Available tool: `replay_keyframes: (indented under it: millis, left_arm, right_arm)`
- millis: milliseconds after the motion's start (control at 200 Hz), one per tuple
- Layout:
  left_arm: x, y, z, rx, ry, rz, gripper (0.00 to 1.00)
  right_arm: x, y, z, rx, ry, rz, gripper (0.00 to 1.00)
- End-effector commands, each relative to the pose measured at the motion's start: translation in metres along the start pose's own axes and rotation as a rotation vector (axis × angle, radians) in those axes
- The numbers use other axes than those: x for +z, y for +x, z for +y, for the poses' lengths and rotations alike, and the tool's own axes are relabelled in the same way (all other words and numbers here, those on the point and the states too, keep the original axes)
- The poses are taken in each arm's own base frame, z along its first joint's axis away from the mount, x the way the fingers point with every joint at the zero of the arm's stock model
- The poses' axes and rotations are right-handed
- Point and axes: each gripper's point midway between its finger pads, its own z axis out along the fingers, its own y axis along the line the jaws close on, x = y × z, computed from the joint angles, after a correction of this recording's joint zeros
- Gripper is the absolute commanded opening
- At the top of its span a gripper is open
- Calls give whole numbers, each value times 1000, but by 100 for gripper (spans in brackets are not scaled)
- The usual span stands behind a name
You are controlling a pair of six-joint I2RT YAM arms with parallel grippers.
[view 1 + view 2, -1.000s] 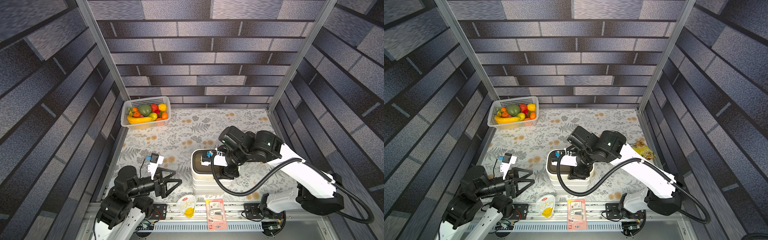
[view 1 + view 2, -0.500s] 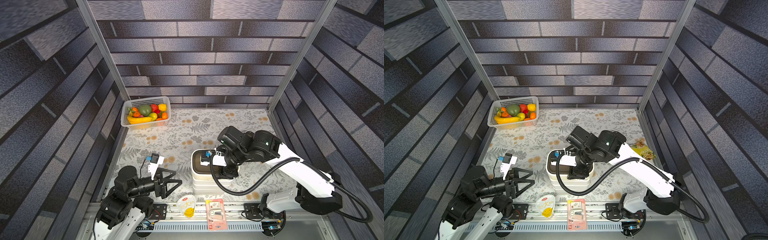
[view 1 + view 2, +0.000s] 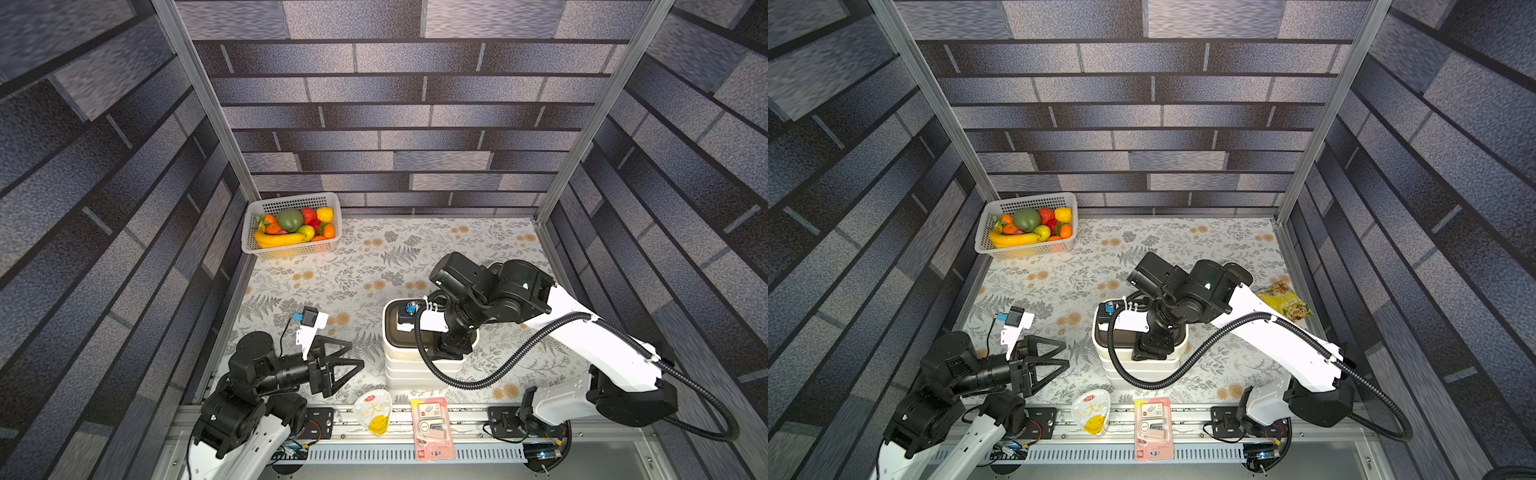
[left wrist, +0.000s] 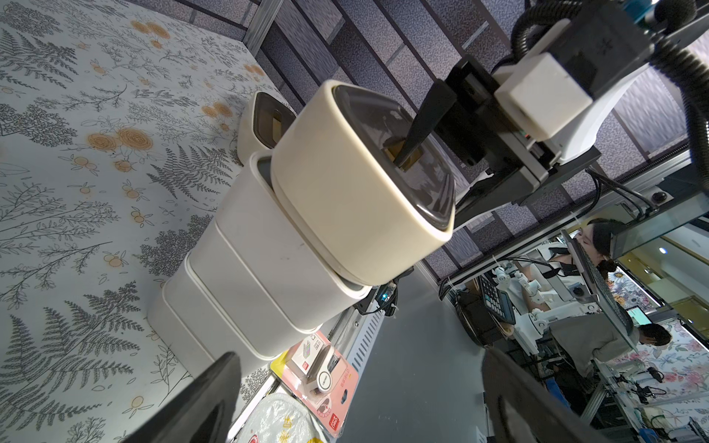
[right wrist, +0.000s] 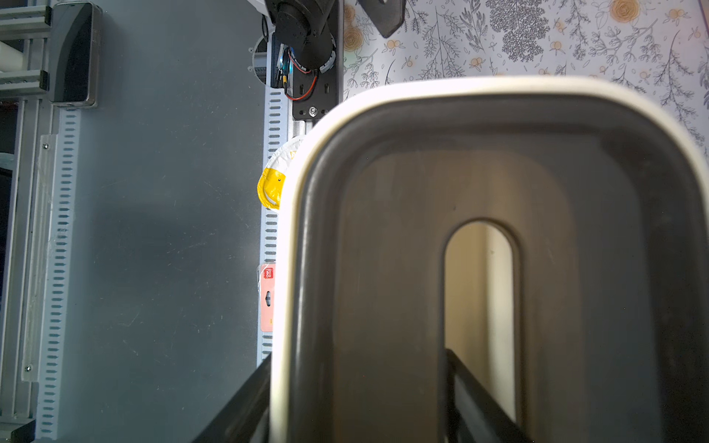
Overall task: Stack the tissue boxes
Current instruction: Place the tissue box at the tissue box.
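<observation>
Near the table's front stands a stack of several tissue boxes (image 3: 415,372), also plain in the left wrist view (image 4: 245,284). The top tissue box (image 3: 392,330) is cream with a dark brown slotted lid (image 5: 391,268). My right gripper (image 3: 444,353) points down onto it. One finger (image 5: 472,387) is inside the slot and the other finger (image 5: 238,402) is outside the box's wall. Whether they press it does not show. Another brown-lidded tissue box (image 4: 264,122) lies beyond the stack. My left gripper (image 3: 357,355) hovers open and empty to the left of the stack.
A white fruit basket (image 3: 255,241) sits in the far left corner. A yellow-and-white pouch (image 3: 374,411) and a pink blister pack (image 3: 432,428) lie on the front rail. A snack bag (image 3: 1283,305) lies by the right wall.
</observation>
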Motion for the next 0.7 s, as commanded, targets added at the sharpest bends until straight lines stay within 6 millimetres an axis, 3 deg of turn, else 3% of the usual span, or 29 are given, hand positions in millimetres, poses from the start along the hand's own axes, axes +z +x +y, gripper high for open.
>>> replay_keyframes:
  millis: [0,321,697]
  left_arm:
    - [1,1,1,9,1,11,100]
    - [2,1,2,4,-3,14,100]
    - [2,1,4,-2,-11,15,100]
  right_arm:
    - [-6,-5,1,-10,20,-22,68]
    - [-15,-4,3,-19,40,-47,78]
    - [-13,-2,6,-15,24,-48,73]
